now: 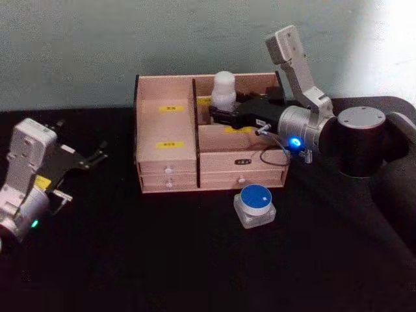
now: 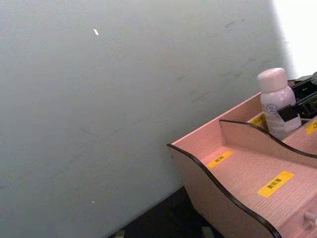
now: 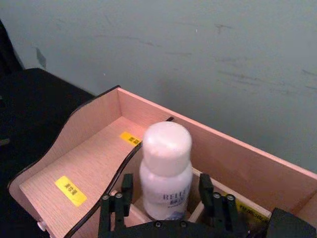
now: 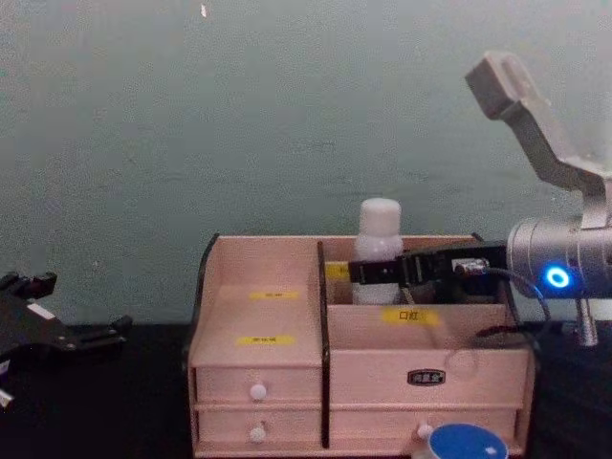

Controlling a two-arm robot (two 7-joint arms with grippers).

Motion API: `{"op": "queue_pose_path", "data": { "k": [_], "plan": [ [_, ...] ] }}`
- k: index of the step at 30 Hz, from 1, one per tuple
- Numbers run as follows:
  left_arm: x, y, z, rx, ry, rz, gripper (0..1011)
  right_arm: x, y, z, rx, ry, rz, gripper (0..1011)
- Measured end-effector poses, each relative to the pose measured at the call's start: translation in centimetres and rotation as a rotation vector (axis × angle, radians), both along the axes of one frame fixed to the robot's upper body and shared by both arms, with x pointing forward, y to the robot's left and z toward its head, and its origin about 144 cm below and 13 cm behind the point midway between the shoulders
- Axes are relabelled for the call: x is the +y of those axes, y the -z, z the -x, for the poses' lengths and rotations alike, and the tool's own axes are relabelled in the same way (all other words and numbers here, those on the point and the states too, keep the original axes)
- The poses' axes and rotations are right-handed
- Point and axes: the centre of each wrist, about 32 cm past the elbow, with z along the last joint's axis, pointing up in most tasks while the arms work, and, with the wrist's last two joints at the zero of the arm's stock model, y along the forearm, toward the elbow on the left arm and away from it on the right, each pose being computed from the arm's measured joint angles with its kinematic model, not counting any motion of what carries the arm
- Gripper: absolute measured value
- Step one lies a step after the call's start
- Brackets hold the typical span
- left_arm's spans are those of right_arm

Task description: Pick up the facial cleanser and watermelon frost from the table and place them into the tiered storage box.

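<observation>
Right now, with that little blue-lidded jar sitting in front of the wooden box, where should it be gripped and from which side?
Probably grip the jar across its clear body just below the blue lid, coming straight down from above. It stands upright and squat on the table, with the drawers of the box close behind, so a sideways approach looks cramped.

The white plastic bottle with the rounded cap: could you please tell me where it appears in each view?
Head view: the white plastic bottle stands top centre.
Left wrist view: the bottle, far right.
Right wrist view: the bottle, low centre, between the fingers of the right claw.
Chest view: the bottle, centre.
Shared landmark: the light wooden tiered storage box with yellow labels.
</observation>
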Motion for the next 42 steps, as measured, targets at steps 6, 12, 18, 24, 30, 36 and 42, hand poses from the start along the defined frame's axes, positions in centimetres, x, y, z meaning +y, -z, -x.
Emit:
{"op": "queue_pose_path", "data": {
  "k": [6, 12, 18, 24, 30, 36, 42],
  "plan": [
    [0.0, 0.0, 0.0, 0.000, 0.000, 0.000, 1001, 0.0, 0.0, 0.0, -0.001, 0.000, -0.001, 985],
    [0.0, 0.0, 0.0, 0.000, 0.000, 0.000, 1001, 0.0, -0.1, 0.0, -0.002, 0.000, -0.001, 1000],
    [0.0, 0.0, 0.0, 0.000, 0.000, 0.000, 1001, 0.0, -0.2, 0.0, -0.006, -0.001, -0.004, 1000],
    [0.0, 0.0, 0.0, 0.000, 0.000, 0.000, 1001, -0.5, -1.0, 0.7, -0.024, -0.005, -0.020, 1000],
    [0.0, 0.0, 0.0, 0.000, 0.000, 0.000, 1001, -1.2, -1.8, 2.0, -0.034, -0.017, -0.021, 1000],
    [0.0, 0.0, 0.0, 0.000, 0.000, 0.000, 1001, -2.3, -2.1, 3.8, -0.021, -0.035, 0.002, 1000],
    [0.0, 0.0, 0.0, 0.000, 0.000, 0.000, 1001, -3.9, -1.7, 6.1, 0.013, -0.057, 0.026, 1000]
  ]
}}
